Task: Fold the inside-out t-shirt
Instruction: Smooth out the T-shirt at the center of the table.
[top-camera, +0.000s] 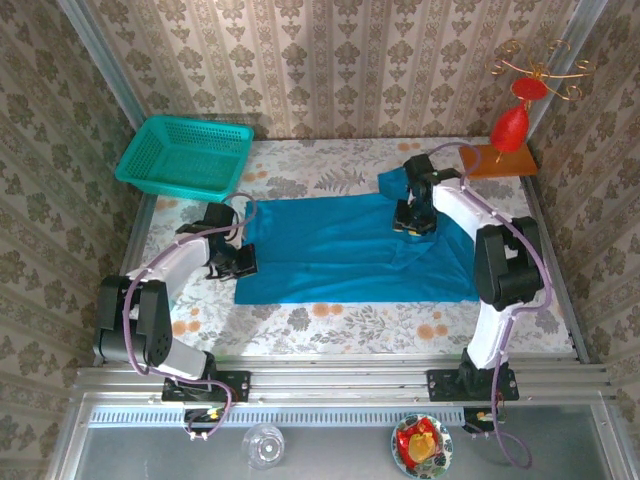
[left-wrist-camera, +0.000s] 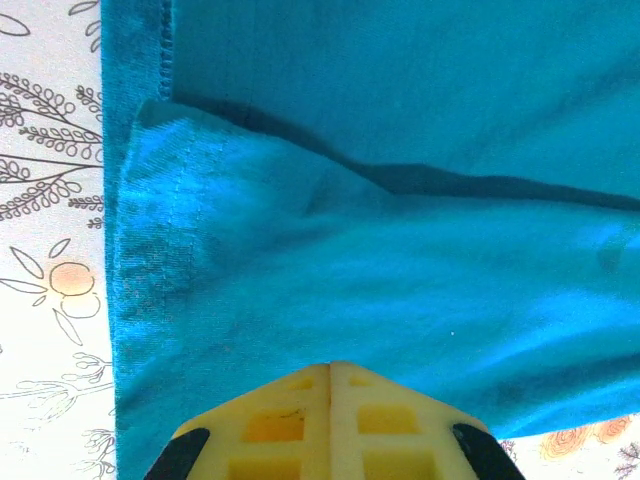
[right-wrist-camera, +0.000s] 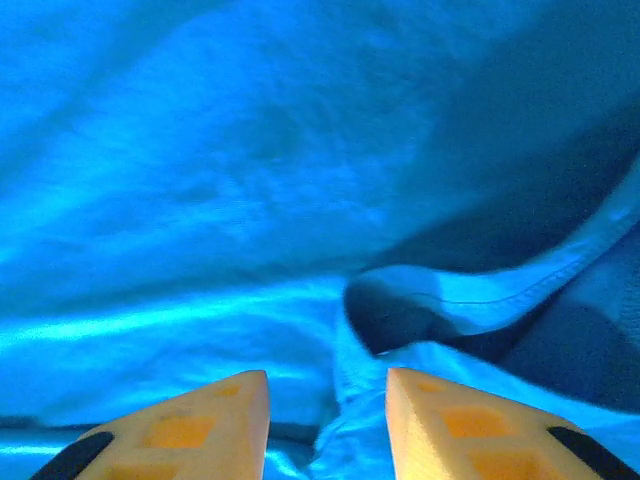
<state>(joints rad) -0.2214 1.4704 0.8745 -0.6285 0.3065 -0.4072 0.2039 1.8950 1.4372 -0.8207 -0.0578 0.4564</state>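
The inside-out t-shirt (top-camera: 350, 250) lies spread as a bright blue sheet across the middle of the flowered table. My left gripper (top-camera: 238, 262) sits at the shirt's left edge. In the left wrist view its yellow fingertips (left-wrist-camera: 330, 368) are pressed together above a smooth layer of the t-shirt (left-wrist-camera: 400, 100), whose hem runs down the left. My right gripper (top-camera: 412, 222) is low over the shirt's upper right part, near the sleeve. In the right wrist view its jaws (right-wrist-camera: 327, 385) stand apart with a ridge of the t-shirt (right-wrist-camera: 250, 150) between them and a curled hem just beyond.
A teal mesh basket (top-camera: 185, 155) stands at the back left corner. A red ornament (top-camera: 510, 125) on a wooden base (top-camera: 500, 160) is at the back right. Bare tablecloth (top-camera: 330, 320) lies in front of the shirt. A glass (top-camera: 263, 445) and a bowl (top-camera: 422, 445) sit below the rail.
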